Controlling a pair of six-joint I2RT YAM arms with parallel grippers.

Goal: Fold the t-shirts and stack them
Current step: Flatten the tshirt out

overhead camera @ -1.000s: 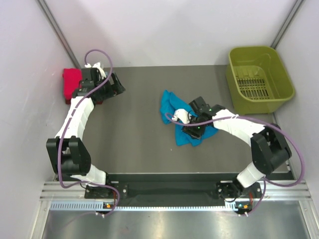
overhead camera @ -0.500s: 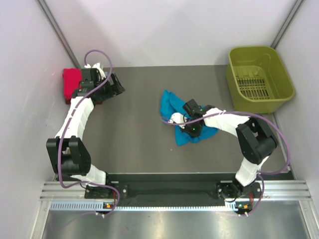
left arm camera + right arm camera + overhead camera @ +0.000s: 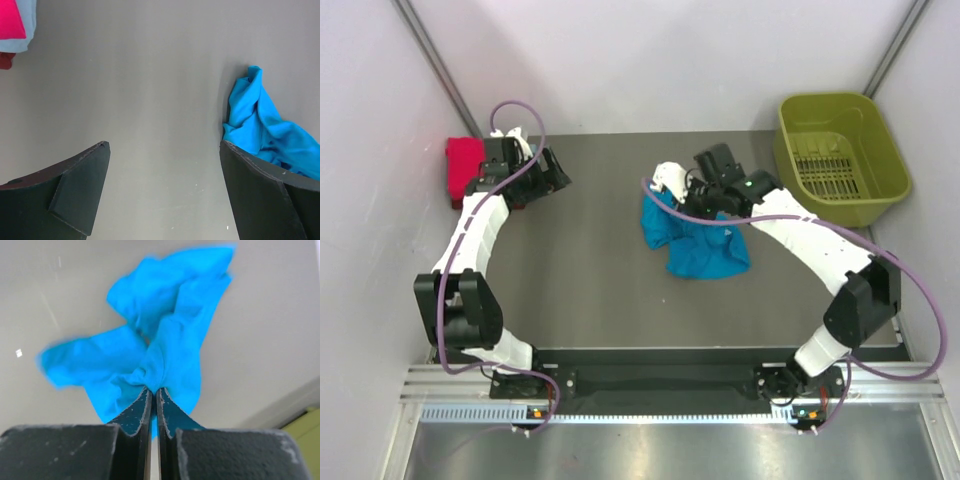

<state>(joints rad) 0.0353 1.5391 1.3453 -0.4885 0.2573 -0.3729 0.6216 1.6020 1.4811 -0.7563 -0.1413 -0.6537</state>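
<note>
**Task status.** The stack is started but not finished. A folded red shirt (image 3: 463,165) lies at the far left corner of the table (image 3: 590,280). In the left wrist view a pale grey-blue shirt (image 3: 31,22) shows just under its edge, so I judge these two done. The teal shirt (image 3: 700,248) is not folded. It lies crumpled near the middle of the table, well apart from the stack. Still to do: spread it flat, fold it and carry it to the stack. The olive basket (image 3: 830,97) at the far right holds no garment that I can see.

**End effectors.** The right gripper (image 3: 153,390) is clamped on a pinch of teal fabric. Its fingers are almost together, with cloth bunched between the tips. The rest of the shirt fans out below it towards the table. The left gripper (image 3: 162,145) is spread wide and holds nothing. It points across bare table from just beside the stack, with the teal shirt visible past its right finger.

**Change from the earlier frames.**
- Half a second ago the right gripper was low over the near part of the shirt. It is now raised well above the table.
- The shirt has changed outline: the near part has broadened and the middle is drawn up towards the jaws.
- The left arm and the stack have not moved.
</note>
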